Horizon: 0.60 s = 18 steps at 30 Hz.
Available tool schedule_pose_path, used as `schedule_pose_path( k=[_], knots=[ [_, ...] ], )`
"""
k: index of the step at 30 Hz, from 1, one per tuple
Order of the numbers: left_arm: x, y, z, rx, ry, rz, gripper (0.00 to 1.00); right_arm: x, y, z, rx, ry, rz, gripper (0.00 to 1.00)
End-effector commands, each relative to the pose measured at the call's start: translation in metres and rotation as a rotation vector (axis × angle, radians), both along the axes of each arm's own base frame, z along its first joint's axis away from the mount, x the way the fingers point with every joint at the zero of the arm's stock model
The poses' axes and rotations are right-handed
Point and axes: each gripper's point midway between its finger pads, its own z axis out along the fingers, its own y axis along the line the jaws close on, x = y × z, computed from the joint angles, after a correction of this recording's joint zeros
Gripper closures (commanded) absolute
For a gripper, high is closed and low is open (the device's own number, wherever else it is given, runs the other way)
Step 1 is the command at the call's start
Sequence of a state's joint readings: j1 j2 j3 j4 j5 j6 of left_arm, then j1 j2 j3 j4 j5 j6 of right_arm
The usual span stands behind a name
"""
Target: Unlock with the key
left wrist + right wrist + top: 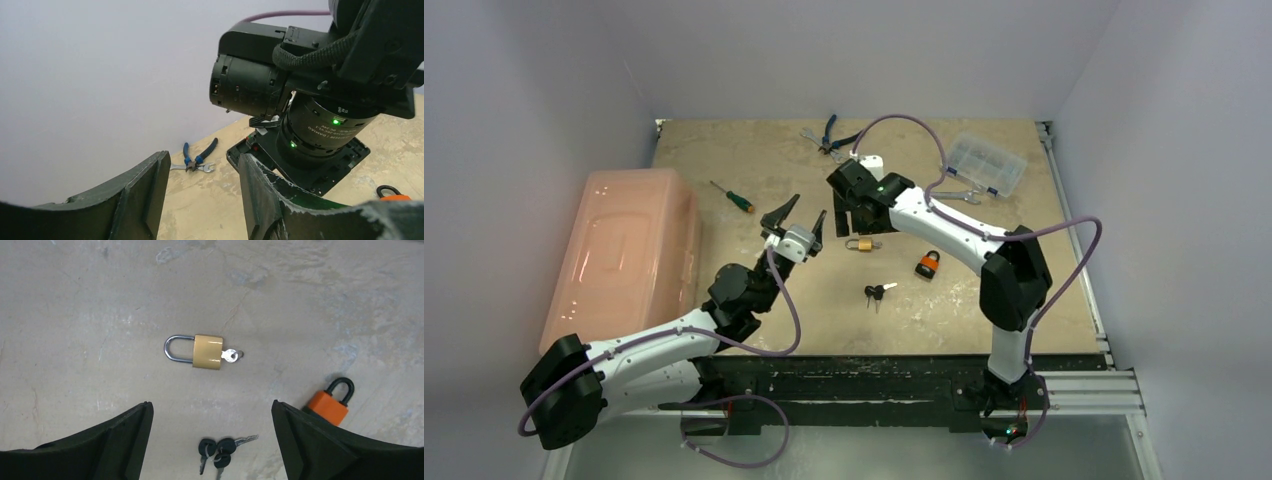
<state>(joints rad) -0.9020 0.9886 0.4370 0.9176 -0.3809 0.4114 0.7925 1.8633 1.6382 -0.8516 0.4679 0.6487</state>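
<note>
Right wrist view: you had the right claw [211, 406] spread wide and empty, hanging above the tabletop [75, 315].
Brass padlock [207, 352]: it lay flat near the centre of that frame, its shackle pointing left with both legs meeting the body.
Key [230, 356]: a small silver one stuck out of the brass padlock's right end.
Orange padlock [327, 407]: it lay at the lower right, partly hidden by the claw's right finger and well apart from the brass one.
Black-headed keys [220, 447]: a bunch lay at the bottom centre, below the brass padlock and not touching it.
Top external view: your right claw sat over the brass padlock at mid-frame. Your left claw [801, 215] was just to its left, fingers parted and holding nothing.
Left wrist view: the right arm's wrist showed at the upper right, above your left claw's right finger. Blue-handled pliers [200, 154] lay touching a wrench [192, 167] near the far wall.
</note>
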Motion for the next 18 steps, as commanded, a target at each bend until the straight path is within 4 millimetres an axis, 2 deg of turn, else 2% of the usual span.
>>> schedule_pose_path(
  k=[1,4,10,18],
  knots=[
    [0.002,0.008,0.028,-0.067,-0.042,0.029,0.43,0.022,0.011,0.015,0.119,-0.025,0.154,0.05],
    [0.003,0.007,0.027,-0.066,-0.036,0.028,0.43,0.026,0.013,0.004,0.112,0.000,0.172,0.07],
    [0.004,0.007,0.026,-0.064,-0.030,0.031,0.44,0.025,0.007,-0.041,0.008,0.139,0.137,0.09],
    [0.005,0.007,0.024,-0.065,-0.022,0.033,0.44,0.033,0.010,-0.071,0.002,0.193,0.084,0.19]
  ],
)
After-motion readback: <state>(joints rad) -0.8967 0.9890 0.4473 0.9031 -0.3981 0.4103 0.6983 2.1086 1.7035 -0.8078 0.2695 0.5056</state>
